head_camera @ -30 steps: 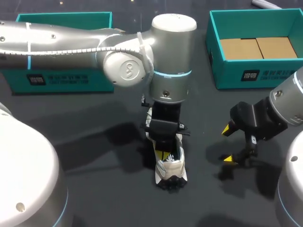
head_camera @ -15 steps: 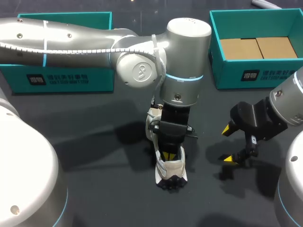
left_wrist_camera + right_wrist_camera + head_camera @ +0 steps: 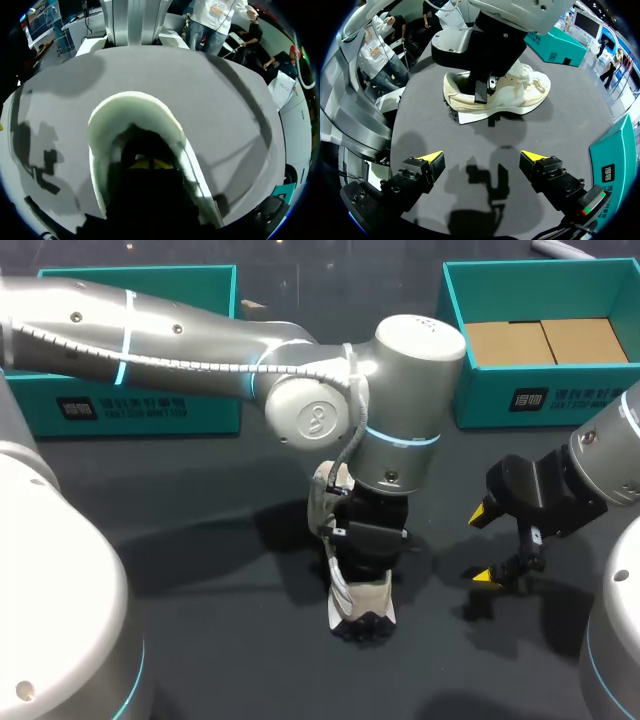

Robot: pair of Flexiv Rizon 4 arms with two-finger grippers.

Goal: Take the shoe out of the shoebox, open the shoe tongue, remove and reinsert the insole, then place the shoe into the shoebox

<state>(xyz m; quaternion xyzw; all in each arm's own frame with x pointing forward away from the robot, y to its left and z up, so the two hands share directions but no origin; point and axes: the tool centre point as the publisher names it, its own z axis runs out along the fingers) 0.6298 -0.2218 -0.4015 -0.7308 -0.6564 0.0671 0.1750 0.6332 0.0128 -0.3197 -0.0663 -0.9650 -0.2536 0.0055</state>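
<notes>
**Left gripper in the shoe's mouth; right gripper free beside the shoe**

The left gripper (image 3: pixel 150 163) is sunk into the heel opening of the shoe (image 3: pixel 362 602); it is shut. The right gripper (image 3: pixel 481 165) stands beside the shoe, apart from it, spread wide and holding nothing. The shoe stands upright on the table (image 3: pixel 200 540), outside the shoebox (image 3: pixel 540 400), which lies well beyond it. Risk: nothing pins the shoe, so an upward pull on the insole would likely lift or tip it. The left wrist covers the shoe's opening and blocks access from above.
</notes>
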